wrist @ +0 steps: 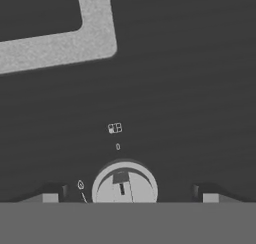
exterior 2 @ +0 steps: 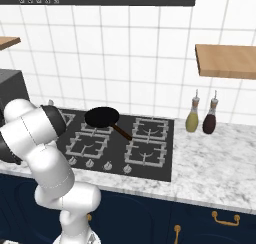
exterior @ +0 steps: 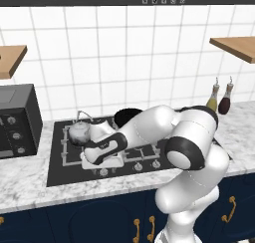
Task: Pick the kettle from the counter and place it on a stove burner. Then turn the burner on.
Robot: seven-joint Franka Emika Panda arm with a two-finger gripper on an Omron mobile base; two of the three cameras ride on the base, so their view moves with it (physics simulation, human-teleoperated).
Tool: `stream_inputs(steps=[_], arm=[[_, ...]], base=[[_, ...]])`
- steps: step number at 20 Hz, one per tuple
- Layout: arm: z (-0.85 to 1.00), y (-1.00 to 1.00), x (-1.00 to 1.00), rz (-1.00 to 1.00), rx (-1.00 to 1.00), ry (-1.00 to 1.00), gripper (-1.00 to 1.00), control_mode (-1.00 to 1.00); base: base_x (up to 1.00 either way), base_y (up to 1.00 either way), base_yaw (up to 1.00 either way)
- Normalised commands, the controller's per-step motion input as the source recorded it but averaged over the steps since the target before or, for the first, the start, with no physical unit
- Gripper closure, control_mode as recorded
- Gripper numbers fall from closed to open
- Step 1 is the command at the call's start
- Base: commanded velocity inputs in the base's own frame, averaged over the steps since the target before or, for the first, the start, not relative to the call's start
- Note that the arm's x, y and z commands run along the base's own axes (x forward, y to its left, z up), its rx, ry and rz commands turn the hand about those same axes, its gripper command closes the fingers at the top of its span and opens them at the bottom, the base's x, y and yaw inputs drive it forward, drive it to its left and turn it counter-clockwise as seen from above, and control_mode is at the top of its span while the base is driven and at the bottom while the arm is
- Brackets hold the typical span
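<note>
The arm bends low over the left end of the cooktop (exterior: pixel 60 175), its hand down near the front row of knobs. In the hand view the gripper (wrist: pixel 129 194) sits right over 1 round grey knob (wrist: pixel 125 184), with a dark fingertip (wrist: pixel 52 194) on each side of it. The jaws stand wide apart and hold nothing; the tips are clear of the knob on both sides.

The kettle (exterior: pixel 78 132) sits on the burner grate (exterior: pixel 67 152) at the left of the cooktop, just behind the hand, with its thin wire handle arching up. It is off the counter (exterior: pixel 30 187). The arm hides most of that burner from the left base view, so I cannot tell how squarely the kettle rests on it.

A black pan (exterior 2: pixel 102 117) sits on a rear burner near the middle of the cooktop, with its handle pointing toward the front right. 2 bottles (exterior 2: pixel 201 117) stand side by side on the counter to the right of the cooktop, against the tiled wall. A dark microwave (exterior: pixel 17 120) stands on the counter to the left of the cooktop.
</note>
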Motion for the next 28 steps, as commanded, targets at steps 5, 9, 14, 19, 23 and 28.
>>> stream_inputs(steps=[5, 9, 14, 19, 23, 28], arm=[[0.0, 0.0, 0.0, 0.0, 0.0, 0.0, 1.0, -1.0], [0.0, 0.0, 0.0, 0.0, 0.0, 0.0, 1.0, -1.0], [0.0, 0.0, 0.0, 0.0, 0.0, 0.0, 1.0, -1.0], [-0.02, 0.0, 0.0, 0.0, 0.0, 0.0, 1.0, -1.0], [-0.12, 0.0, 0.0, 0.24, 0.01, -0.01, 1.0, -1.0], [-0.14, 0.0, -0.07, 0.36, 0.01, -0.02, 1.0, -1.0]], base=[[0.0, 0.0, 0.0], [0.0, 0.0, 0.0], [0.0, 0.0, 0.0], [0.0, 0.0, 0.0], [0.0, 0.0, 0.0], [0.0, 0.0, 0.0]])
